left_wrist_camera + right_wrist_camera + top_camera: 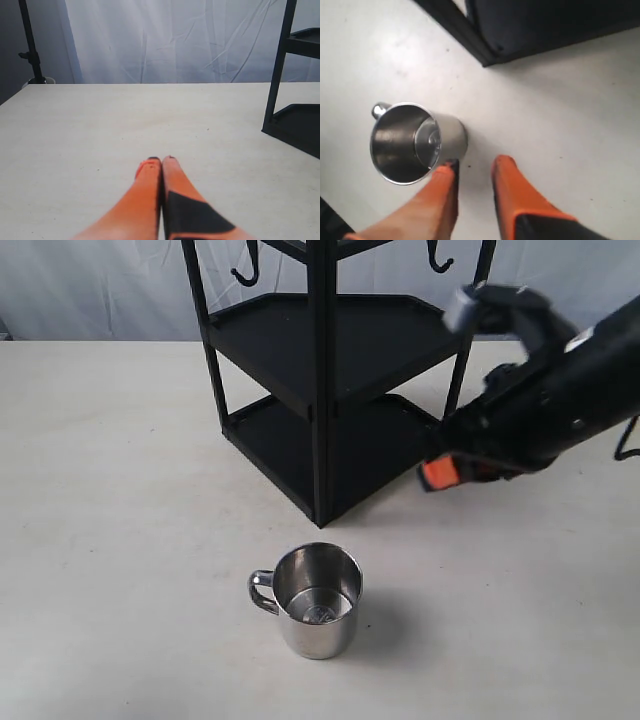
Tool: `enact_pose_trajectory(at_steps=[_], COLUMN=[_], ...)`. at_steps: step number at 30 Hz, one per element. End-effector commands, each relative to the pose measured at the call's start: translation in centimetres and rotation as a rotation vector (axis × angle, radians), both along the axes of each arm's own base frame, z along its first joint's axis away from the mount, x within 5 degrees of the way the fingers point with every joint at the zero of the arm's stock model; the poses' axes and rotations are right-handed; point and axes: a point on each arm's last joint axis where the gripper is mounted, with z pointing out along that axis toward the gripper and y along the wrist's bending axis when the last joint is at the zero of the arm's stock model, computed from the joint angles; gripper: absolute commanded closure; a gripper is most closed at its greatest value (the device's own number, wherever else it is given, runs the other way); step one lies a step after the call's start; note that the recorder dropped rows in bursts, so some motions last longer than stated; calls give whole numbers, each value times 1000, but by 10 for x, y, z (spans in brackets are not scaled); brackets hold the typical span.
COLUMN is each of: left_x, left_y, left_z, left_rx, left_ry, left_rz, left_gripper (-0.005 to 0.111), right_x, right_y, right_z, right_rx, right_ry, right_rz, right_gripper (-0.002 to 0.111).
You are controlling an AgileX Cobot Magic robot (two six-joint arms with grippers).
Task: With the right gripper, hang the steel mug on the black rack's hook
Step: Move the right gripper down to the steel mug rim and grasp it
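Observation:
The steel mug (316, 602) stands upright on the white table in front of the black rack (322, 370), its handle (262, 592) turned left. Two hooks (245, 272) (439, 260) hang under the rack's upper tier. My right gripper (441, 476) hovers above the table, right of the rack's lower tray and up-right of the mug. In the right wrist view the right gripper (476, 165) is open with nothing between its fingers, and the mug (412, 141) sits just beyond one fingertip. My left gripper (161, 161) is shut and empty over bare table.
The rack's lower tray (330, 450) and front post (320, 440) stand between the mug and the hooks. A white curtain (170, 40) backs the table, and a dark stand (31, 45) rises at its far corner.

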Motion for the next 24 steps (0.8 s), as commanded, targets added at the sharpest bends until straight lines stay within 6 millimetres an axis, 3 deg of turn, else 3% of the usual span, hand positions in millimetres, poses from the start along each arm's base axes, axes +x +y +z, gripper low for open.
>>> enact_pose_trajectory(at_steps=[1, 4, 12, 24], left_x=[1, 1, 1, 1], left_y=[0, 0, 0, 0], left_z=[-1, -1, -1, -1], left_rx=[-2, -2, -2, -2], left_ry=[-4, -4, -4, -4], left_rz=[-5, -5, -5, -5], left_gripper=[107, 107, 107, 107], right_x=[6, 9, 5, 14], right_y=[29, 45, 69, 79], right_z=[-22, -38, -53, -87], right_rx=[-132, -158, -164, -159], right_ry=[21, 44, 54, 133], right_rz=[109, 139, 209, 188], right_gripper=[64, 63, 63, 63])
